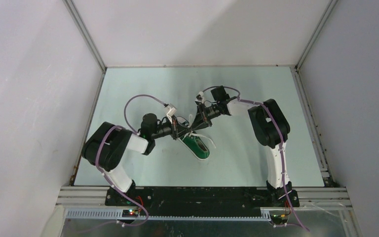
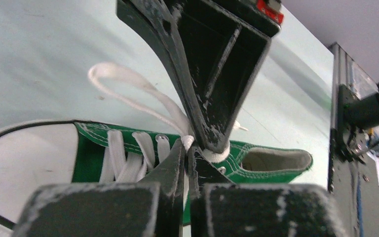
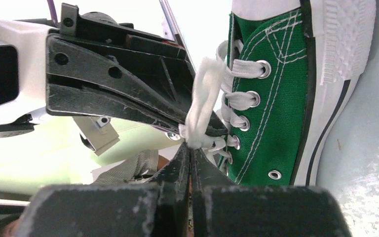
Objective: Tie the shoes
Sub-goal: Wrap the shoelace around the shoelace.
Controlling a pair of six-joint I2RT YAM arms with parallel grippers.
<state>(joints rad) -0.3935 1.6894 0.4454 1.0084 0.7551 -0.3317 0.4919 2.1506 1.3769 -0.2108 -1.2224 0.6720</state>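
One small green sneaker (image 1: 198,146) with a white sole lies mid-table, toe away from the arm bases. Both grippers meet over its laced throat. My left gripper (image 2: 189,143) is shut on a white lace just above the eyelets; a lace loop (image 2: 123,81) arcs away from that pinch. From the other side, my right gripper (image 3: 192,146) is shut on a bunched white lace strand (image 3: 203,94) beside the shoe's (image 3: 276,103) eyelets. In the top view the left gripper (image 1: 185,133) and right gripper (image 1: 195,127) tips almost touch. A loose lace end (image 1: 211,143) trails right of the shoe.
The pale green table (image 1: 256,98) is boxed in by white walls (image 1: 29,74) on three sides, with a metal rail (image 1: 202,192) at the near edge holding both arm bases. A frame post (image 2: 343,123) stands at the table's side.
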